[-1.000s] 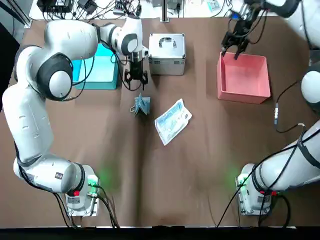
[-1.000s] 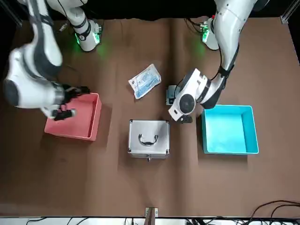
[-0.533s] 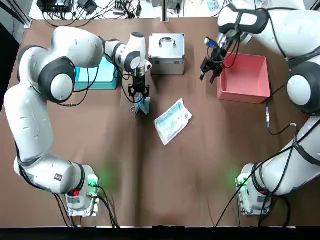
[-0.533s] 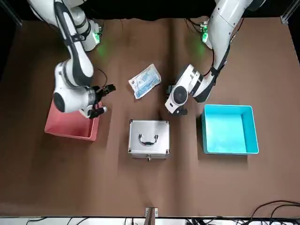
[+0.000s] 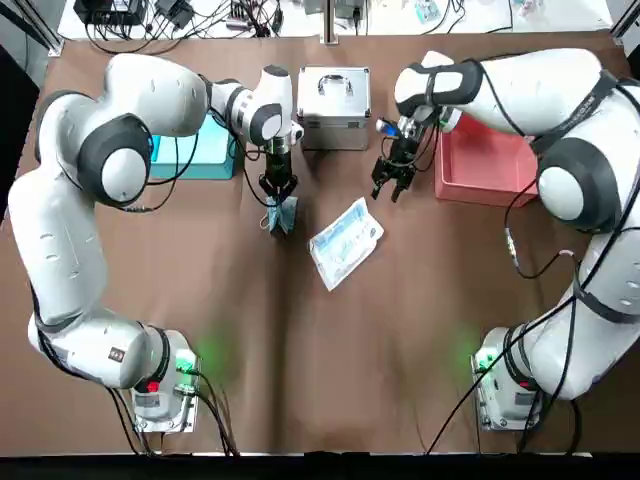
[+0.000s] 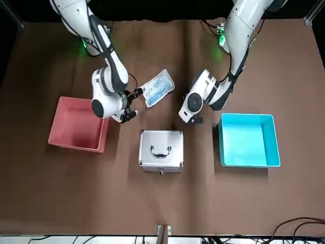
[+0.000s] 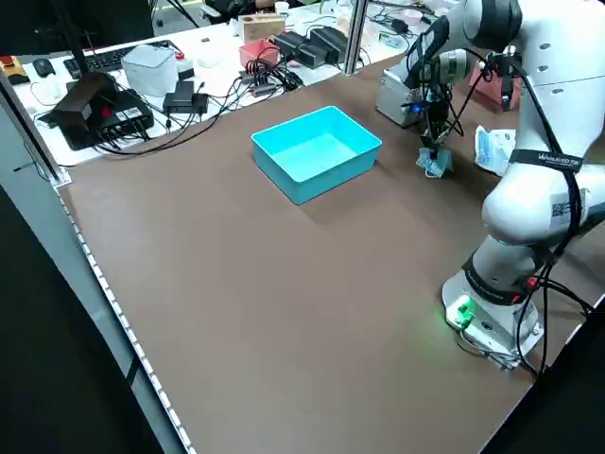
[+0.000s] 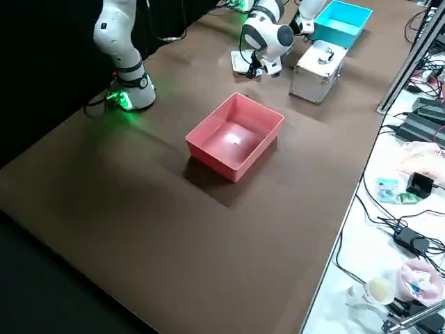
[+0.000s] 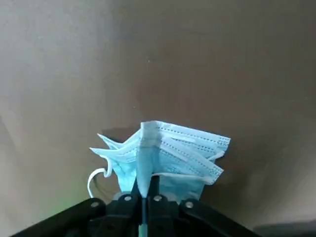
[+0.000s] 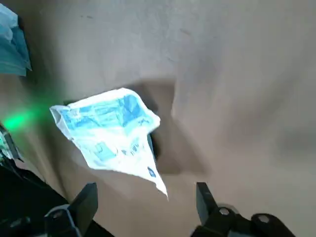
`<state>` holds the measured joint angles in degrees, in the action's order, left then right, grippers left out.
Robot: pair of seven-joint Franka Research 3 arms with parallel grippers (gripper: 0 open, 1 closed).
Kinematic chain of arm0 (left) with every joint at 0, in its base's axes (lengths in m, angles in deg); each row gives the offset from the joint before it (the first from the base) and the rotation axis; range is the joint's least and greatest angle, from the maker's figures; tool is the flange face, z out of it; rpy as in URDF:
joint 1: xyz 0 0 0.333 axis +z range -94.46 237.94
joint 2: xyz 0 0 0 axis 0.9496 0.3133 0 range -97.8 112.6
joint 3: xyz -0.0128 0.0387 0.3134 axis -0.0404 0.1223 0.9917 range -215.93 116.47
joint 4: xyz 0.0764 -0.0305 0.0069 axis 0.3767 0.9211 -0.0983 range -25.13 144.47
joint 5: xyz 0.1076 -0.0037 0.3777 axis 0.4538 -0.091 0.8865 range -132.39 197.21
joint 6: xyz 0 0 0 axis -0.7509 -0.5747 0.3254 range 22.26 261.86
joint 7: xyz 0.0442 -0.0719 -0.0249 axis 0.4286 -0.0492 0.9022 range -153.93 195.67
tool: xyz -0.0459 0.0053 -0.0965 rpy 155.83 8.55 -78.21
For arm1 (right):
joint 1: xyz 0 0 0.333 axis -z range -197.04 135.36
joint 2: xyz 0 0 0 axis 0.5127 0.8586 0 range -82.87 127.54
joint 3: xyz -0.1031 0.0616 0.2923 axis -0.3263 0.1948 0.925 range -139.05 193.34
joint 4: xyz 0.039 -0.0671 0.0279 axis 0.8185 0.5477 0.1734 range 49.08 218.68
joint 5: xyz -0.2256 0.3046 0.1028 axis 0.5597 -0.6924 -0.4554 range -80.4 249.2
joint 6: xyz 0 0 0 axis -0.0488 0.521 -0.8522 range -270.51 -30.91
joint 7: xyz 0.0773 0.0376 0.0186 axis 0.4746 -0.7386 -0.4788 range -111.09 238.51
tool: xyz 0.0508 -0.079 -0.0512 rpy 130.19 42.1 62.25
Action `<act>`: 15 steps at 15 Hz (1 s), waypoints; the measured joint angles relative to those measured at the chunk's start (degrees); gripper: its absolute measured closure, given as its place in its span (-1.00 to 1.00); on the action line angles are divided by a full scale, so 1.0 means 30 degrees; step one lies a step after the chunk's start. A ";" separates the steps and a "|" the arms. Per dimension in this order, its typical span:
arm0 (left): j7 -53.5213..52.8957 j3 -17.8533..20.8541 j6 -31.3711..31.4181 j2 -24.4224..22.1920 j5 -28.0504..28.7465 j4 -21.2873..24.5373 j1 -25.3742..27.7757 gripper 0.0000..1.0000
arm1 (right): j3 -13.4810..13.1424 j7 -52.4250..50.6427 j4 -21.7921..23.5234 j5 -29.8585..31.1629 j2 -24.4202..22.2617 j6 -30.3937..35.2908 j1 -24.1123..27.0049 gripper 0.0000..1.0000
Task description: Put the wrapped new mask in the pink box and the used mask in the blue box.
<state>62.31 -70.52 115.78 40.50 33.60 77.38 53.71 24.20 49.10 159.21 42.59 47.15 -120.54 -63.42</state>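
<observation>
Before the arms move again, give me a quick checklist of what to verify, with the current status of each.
1. Left gripper shut on used mask: ok.
2. Right gripper open: ok.
3. Right gripper over wrapped mask: not ok, it sits just off the packet's far edge.
4. Blue box free to receive: ok.
5. Pink box free to receive: ok.
6. Metal case clear of both grippers: ok, though close.

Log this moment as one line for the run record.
left claw: shut on used mask, on table | right claw: open, near wrapped new mask | pink box, blue box: empty
</observation>
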 joint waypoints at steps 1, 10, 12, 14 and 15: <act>-0.0010 0.0014 -0.0015 -0.0051 0.0003 -0.0015 0.0052 0.89 | -0.0001 -0.0076 -0.0001 -0.0107 0.0188 -0.0184 -0.0169 -0.76; -0.2285 0.0072 -0.4105 -0.3012 0.0029 -0.2106 0.1936 0.89 | 0.0005 -0.0210 0.0012 -0.0717 0.1550 -0.0562 -0.1639 -0.64; -0.3694 0.0084 -0.5849 -0.3546 0.0029 -0.3469 0.2654 0.89 | 0.0005 -0.0211 0.0010 -0.0988 0.1658 -0.1034 -0.1983 -0.64; -0.4936 0.0164 -0.7242 -0.3691 0.0181 -0.4725 0.3314 0.89 | 0.0005 -0.0211 0.0014 -0.1033 0.1858 -0.1302 -0.2250 -0.64; -0.5517 0.0215 -0.7648 -0.3689 0.0451 -0.5170 0.3671 0.89 | 0.0005 -0.0211 0.0014 -0.1054 0.1973 -0.1478 -0.2397 -0.64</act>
<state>45.76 -69.88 92.84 29.44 34.95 61.87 64.72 24.21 48.47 159.25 39.43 53.07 -124.97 -70.61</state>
